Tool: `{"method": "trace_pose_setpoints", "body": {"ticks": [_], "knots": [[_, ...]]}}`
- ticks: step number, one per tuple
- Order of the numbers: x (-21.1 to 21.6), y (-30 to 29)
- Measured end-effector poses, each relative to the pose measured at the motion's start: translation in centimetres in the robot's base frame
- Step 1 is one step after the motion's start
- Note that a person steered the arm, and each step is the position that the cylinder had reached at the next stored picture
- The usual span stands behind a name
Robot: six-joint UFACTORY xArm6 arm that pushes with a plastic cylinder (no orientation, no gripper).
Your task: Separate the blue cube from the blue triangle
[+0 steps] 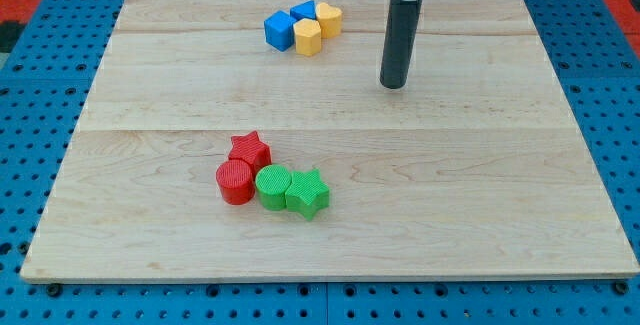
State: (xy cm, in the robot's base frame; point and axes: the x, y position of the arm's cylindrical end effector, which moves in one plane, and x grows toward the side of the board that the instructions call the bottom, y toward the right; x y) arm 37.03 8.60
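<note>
The blue cube (pixel 279 31) sits near the view's top, left of centre, on the wooden board (pixel 480 185). The blue triangle (pixel 303 11) lies just behind it to the right, touching or nearly touching it. Two yellow blocks press against them: a yellow hexagon (pixel 308 37) right of the cube and a yellow block (pixel 328 18) right of the triangle. My tip (pixel 393 85) is on the board to the right of this cluster, apart from it and slightly lower in the view.
A second cluster lies lower, left of centre: a red star (pixel 250 151), a red cylinder (pixel 235 181), a green cylinder (pixel 272 186) and a green star (pixel 308 193). Blue pegboard (pixel 40 65) surrounds the board.
</note>
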Motion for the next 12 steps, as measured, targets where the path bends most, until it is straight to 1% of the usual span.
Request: {"method": "trace_pose_setpoints", "body": {"ticks": [4, 5, 6, 7, 8, 9, 10, 11, 12], "knots": [[0.0, 0.8], [-0.1, 0.5], [-0.8, -1.4], [0.1, -1.4], [-5.9, 1.1], [-14.5, 1.1], [-15.4, -3.0], [-12.8, -9.6], [-10.7, -14.6]]}}
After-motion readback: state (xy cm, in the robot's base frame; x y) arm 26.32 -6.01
